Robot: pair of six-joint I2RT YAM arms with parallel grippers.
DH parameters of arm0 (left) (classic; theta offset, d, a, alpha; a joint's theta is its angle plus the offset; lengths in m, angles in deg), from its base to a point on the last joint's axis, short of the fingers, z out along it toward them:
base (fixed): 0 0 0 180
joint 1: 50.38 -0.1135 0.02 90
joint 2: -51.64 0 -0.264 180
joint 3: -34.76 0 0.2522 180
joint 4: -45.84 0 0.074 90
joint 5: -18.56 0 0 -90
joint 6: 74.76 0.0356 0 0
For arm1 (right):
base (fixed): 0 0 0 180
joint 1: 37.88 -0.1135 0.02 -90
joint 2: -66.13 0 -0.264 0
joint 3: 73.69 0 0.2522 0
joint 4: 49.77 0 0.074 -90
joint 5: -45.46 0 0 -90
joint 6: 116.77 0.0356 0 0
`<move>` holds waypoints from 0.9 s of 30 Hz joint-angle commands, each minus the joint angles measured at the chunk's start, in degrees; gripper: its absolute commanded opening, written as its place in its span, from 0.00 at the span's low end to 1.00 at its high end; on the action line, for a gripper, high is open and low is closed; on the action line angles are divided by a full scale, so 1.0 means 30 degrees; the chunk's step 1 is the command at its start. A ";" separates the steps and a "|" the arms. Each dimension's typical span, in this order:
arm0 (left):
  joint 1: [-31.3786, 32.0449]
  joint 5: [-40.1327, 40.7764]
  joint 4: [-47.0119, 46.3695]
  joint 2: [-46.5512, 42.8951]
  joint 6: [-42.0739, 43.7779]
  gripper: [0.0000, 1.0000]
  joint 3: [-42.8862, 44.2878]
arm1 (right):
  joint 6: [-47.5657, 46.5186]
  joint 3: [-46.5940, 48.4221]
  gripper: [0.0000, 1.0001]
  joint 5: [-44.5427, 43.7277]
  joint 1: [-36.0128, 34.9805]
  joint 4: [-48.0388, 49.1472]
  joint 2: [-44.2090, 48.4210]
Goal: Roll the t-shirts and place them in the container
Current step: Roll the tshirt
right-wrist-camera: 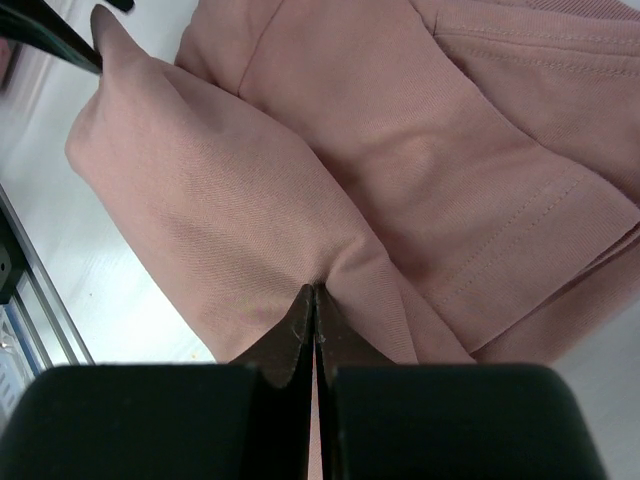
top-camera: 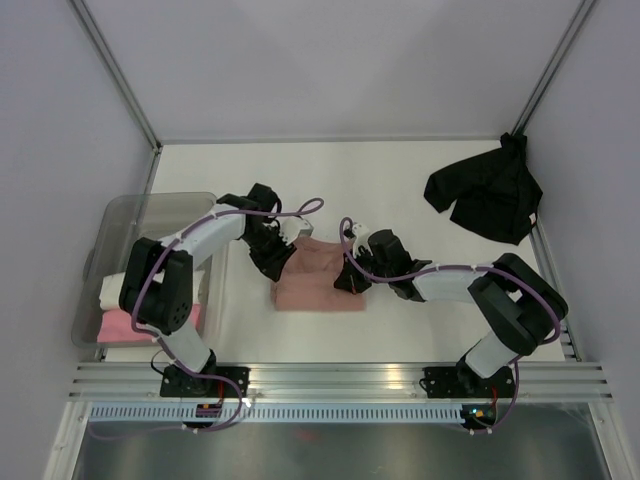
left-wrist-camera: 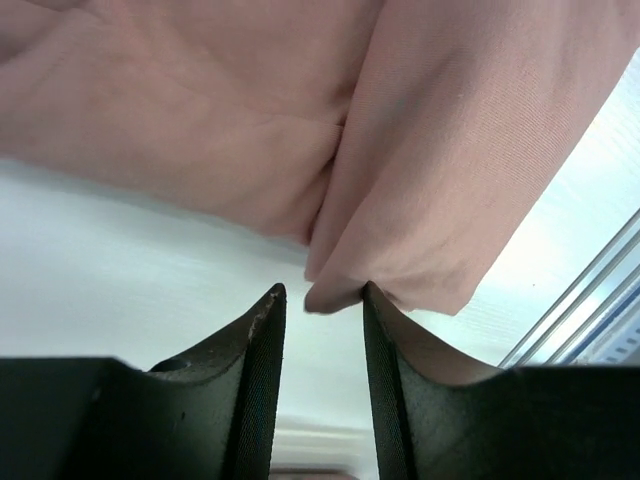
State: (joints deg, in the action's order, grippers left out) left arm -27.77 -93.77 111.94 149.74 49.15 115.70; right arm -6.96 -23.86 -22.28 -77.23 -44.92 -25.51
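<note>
The left pincer [left-wrist-camera: 322,292] stood apart at the pink shirt's [top-camera: 320,285] left end, a fold corner between its jaws. The shirt lay on the counter [top-camera: 420,330], long axis crossways between the pincers. The right pincer [right-wrist-camera: 315,290] was clamped on its right edge, clear only in its wrist view.

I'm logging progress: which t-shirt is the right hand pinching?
The salmon-pink t-shirt, mid-table; the black t-shirt lies crumpled far right, the cream t-shirt and bright-pink t-shirt sit in the bin.

A translucent grey bin [top-camera: 140,210] sits left on the white table [top-camera: 380,170].
</note>
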 commanded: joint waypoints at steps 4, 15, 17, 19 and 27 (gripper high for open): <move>-0.0213 0.1963 -0.0655 -0.2228 0.0766 0.40 0.1367 | -0.0041 -0.0043 0.00 -0.0096 0.0110 0.0184 -0.0334; 0.6549 0.6063 -0.6070 -0.9492 0.4304 0.57 -0.6035 | -0.0452 0.0221 0.00 -0.0272 0.0139 -0.0227 -0.0246; 0.7694 0.6531 -0.8029 -1.0925 0.5766 0.75 -0.8527 | -0.0481 0.0192 0.00 -0.0243 0.0110 -0.0256 -0.0304; 0.8396 0.7058 -0.8770 -1.1168 0.6419 0.78 -0.9934 | -0.0452 0.0163 0.00 -0.0184 0.0110 -0.0228 -0.0276; 0.9190 0.8409 -0.9651 -0.9443 0.5807 0.89 -1.0994 | -0.0569 0.0134 0.00 -0.0213 0.0139 -0.0315 -0.0246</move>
State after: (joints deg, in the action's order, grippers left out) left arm -1.01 -71.06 87.79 119.80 65.02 83.79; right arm -7.35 -23.86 -22.17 -77.23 -45.09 -25.70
